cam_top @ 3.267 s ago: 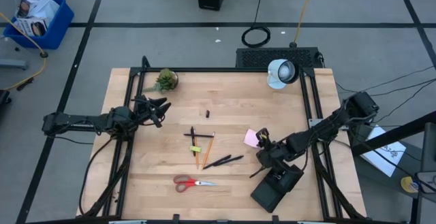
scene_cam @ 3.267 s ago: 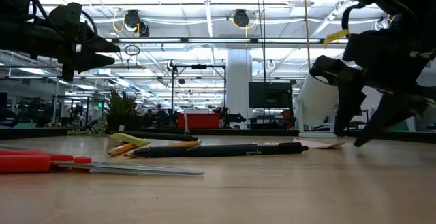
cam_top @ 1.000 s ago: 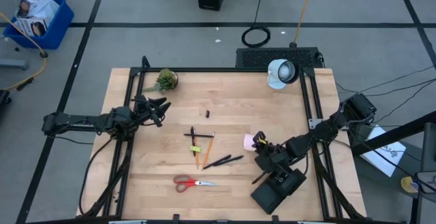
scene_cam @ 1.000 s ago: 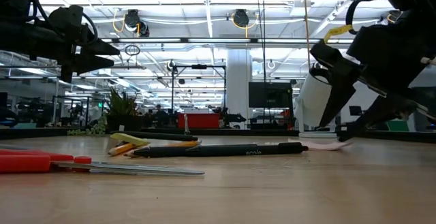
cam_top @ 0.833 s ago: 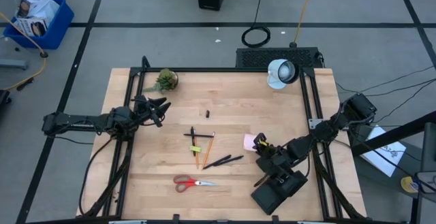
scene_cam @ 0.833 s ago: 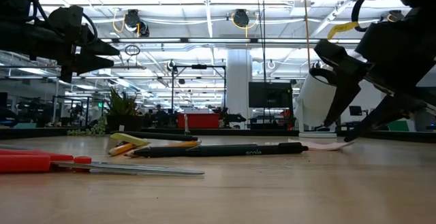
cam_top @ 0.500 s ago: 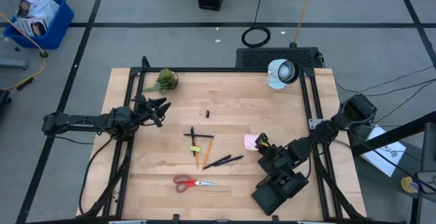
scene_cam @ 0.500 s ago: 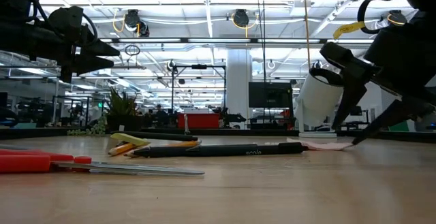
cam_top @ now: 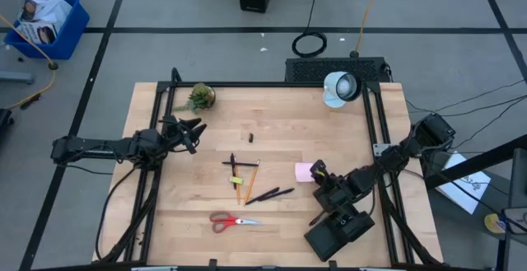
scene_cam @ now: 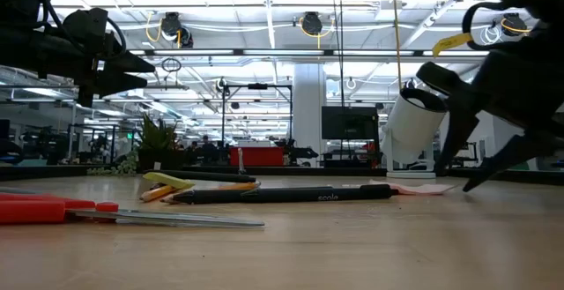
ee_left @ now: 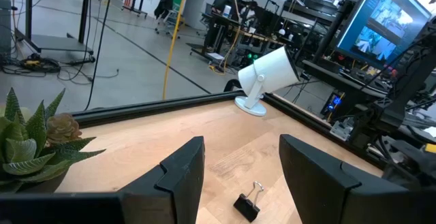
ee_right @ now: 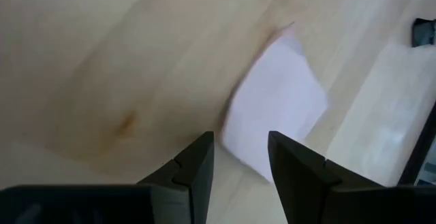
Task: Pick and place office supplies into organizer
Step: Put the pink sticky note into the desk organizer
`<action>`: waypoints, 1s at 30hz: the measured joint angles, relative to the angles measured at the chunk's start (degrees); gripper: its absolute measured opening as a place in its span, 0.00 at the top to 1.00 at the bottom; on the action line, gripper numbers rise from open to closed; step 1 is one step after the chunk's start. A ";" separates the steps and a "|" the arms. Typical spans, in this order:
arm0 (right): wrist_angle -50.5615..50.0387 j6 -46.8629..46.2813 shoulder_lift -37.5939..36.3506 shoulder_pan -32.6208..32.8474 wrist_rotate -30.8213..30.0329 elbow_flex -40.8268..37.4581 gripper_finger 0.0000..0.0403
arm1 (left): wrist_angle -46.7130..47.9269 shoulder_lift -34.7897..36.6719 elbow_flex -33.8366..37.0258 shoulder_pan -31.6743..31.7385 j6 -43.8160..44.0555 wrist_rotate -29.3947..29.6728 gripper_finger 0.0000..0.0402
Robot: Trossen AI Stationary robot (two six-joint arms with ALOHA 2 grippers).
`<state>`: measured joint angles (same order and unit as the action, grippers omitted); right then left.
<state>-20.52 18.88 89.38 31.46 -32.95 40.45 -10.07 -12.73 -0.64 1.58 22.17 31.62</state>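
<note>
Hovering right gripper [cam_top: 317, 172], jaws parted, over sticky-note pad [cam_top: 304, 171]

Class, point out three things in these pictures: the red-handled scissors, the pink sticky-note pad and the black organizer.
red-handled scissors [cam_top: 224, 220]: high view, on the crossing between handles and blades.
pink sticky-note pad [cam_top: 304, 171]: high view, on the middle of its top sheet.
black organizer [cam_top: 331, 237]: high view, on its dark body near the table's front edge.
</note>
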 joint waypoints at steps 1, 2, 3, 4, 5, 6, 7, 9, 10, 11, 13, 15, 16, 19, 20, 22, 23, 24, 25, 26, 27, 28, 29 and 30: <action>0.41 0.13 0.00 -0.42 0.00 0.02 0.68 | 0.00 -0.02 0.00 0.00 0.04 0.00 0.51; 0.78 0.26 0.00 -0.88 0.05 0.02 0.68 | -0.02 0.00 0.00 0.00 0.37 0.00 0.51; 1.11 0.30 0.00 -1.40 0.20 0.02 0.68 | 0.00 -0.01 0.00 0.00 0.60 0.00 0.51; 1.62 0.45 0.00 -1.87 0.26 0.02 0.68 | -0.02 0.00 0.00 0.00 0.69 0.00 0.51; 1.91 0.69 0.00 -2.28 0.90 0.03 0.68 | 0.00 -0.01 0.00 0.00 0.81 0.00 0.51; 1.92 1.08 0.00 -2.67 2.05 0.04 0.68 | -0.01 -0.01 0.00 0.00 0.83 0.00 0.51; 1.84 1.39 0.00 -2.82 3.06 0.04 0.68 | -0.02 -0.02 0.00 0.00 0.83 0.00 0.51; 2.48 1.74 0.00 -2.99 3.19 -0.22 0.68 | 0.00 -0.01 0.00 0.00 0.81 0.00 0.51; 3.38 2.03 0.00 -3.01 3.19 -0.44 0.68 | 0.00 0.00 0.00 0.00 0.67 0.00 0.51; 4.27 2.46 0.00 -3.07 3.17 -0.76 0.68 | -0.02 0.00 0.00 0.00 0.63 0.00 0.51; 6.35 2.84 -0.07 -3.12 3.11 -1.46 0.68 | -0.02 -0.02 0.00 0.00 0.63 0.00 0.51; 8.51 2.84 -0.07 -3.14 3.04 -2.12 0.70 | 0.00 -0.02 0.00 0.00 0.63 0.00 0.51; 9.36 2.85 -0.07 -3.26 3.11 -2.41 0.71 | -0.02 -0.01 0.00 0.00 0.63 0.00 0.51; 9.80 2.84 -0.08 -3.75 3.93 -2.90 0.77 | -0.02 -0.01 0.00 0.00 0.86 0.00 0.51; 9.87 2.84 -0.12 -4.08 4.58 -3.04 0.79 | 0.00 -0.02 0.00 0.00 0.98 0.00 0.51; 9.89 2.84 -0.15 -4.50 4.80 -3.06 0.83 | -0.01 -0.01 0.00 0.00 1.07 0.00 0.51; 9.89 2.84 -0.13 -4.80 4.87 -3.08 0.85 | -0.02 -0.02 0.00 0.00 1.12 0.00 0.51; 9.89 2.84 -0.13 -5.08 4.83 -3.08 0.87 | -0.02 -0.02 0.00 0.00 1.43 0.00 0.51; 9.89 2.84 -0.09 -5.31 4.81 -3.13 0.89 | -0.01 0.00 0.00 0.00 1.55 0.00 0.51; 9.86 2.82 -0.09 -5.54 4.81 -3.13 0.92 | -0.02 -0.02 0.00 0.00 1.74 0.00 0.51; 9.83 2.68 -0.08 -5.63 4.79 -3.13 0.94 | -0.04 0.00 0.00 0.00 1.97 0.00 0.51; 9.82 2.38 -0.04 -5.67 4.73 -3.15 0.96 | -0.02 -0.02 0.00 0.00 1.97 0.00 0.51; 9.59 2.12 -0.02 -5.76 4.60 -3.20 0.98 | -0.02 0.00 0.00 0.00 1.99 0.00 0.51; 9.54 1.85 -0.02 -5.94 4.52 -3.26 0.99 | -0.02 0.00 0.00 0.00 2.01 0.00 0.51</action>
<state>-10.98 20.73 89.36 25.52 -28.43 37.19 -10.09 -12.74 -0.64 1.58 24.18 31.62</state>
